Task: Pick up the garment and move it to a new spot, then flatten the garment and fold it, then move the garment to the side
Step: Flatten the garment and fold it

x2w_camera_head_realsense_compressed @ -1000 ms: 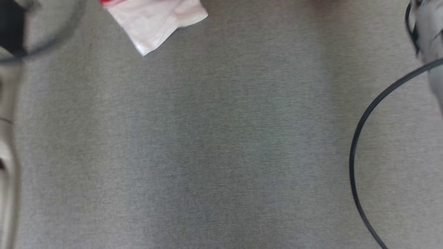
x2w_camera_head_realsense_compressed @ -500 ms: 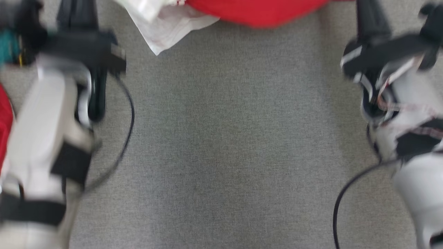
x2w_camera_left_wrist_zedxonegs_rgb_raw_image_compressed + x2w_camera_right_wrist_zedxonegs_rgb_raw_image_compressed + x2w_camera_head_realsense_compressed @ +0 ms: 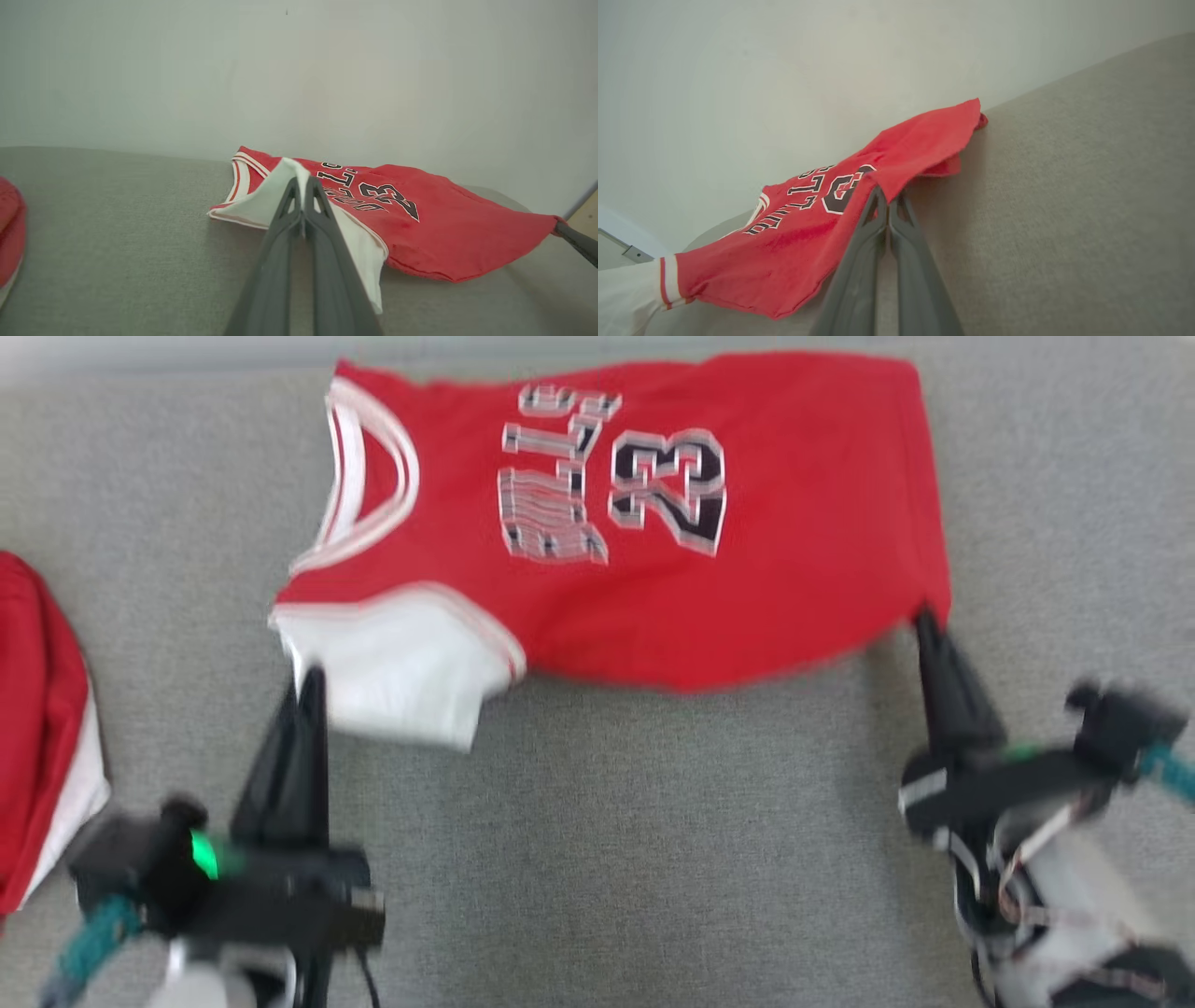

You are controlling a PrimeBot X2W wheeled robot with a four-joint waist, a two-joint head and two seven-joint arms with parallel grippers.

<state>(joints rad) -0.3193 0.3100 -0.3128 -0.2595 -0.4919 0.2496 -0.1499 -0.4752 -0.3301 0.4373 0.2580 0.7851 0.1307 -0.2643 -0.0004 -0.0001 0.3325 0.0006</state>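
Jersey stretched crosswise between our arms. We had left jaws and right jaws clamped on its near corners.

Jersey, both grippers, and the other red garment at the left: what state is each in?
jersey: number side up, near edge raised off the grey surface at two corners.
left gripper: shut on the jersey's white-lined corner.
right gripper: shut on the jersey's hem corner.
other red garment: lying loose, untouched.
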